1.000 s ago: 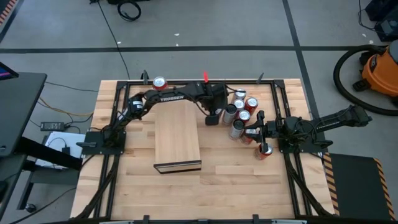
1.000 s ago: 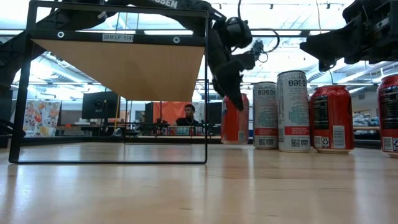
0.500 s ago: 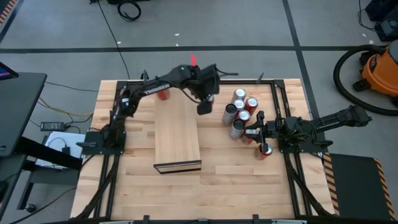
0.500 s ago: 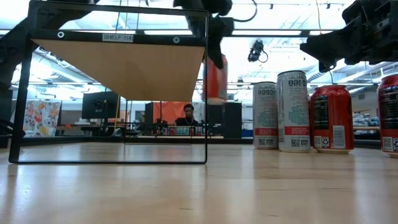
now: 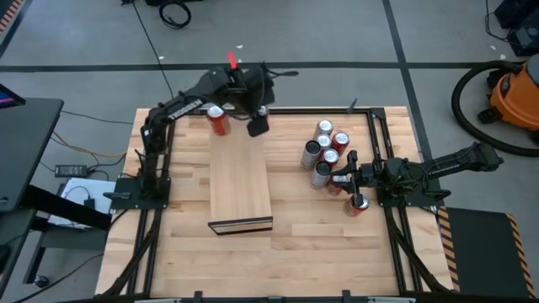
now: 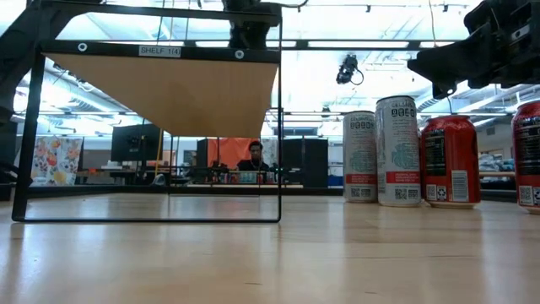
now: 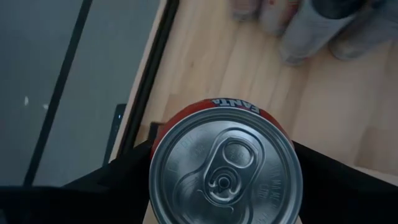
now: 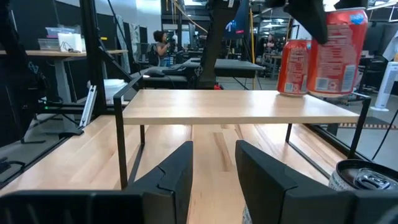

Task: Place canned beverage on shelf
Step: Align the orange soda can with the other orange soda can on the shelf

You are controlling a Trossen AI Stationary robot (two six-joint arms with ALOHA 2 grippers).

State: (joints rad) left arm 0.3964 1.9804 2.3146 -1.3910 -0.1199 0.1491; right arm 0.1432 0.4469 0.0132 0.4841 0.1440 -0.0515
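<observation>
The left gripper (image 5: 255, 124) hung above the far end of the shelf (image 5: 239, 181), its fingers clamped on an orange can (image 7: 225, 168) held in the air near another red can (image 5: 219, 120) already standing on the shelf's far left corner. The right gripper (image 5: 347, 173) waited at the table's right side beside a cluster of cans (image 5: 324, 151), its fingers (image 8: 177, 171) a little apart and holding nothing.
</observation>
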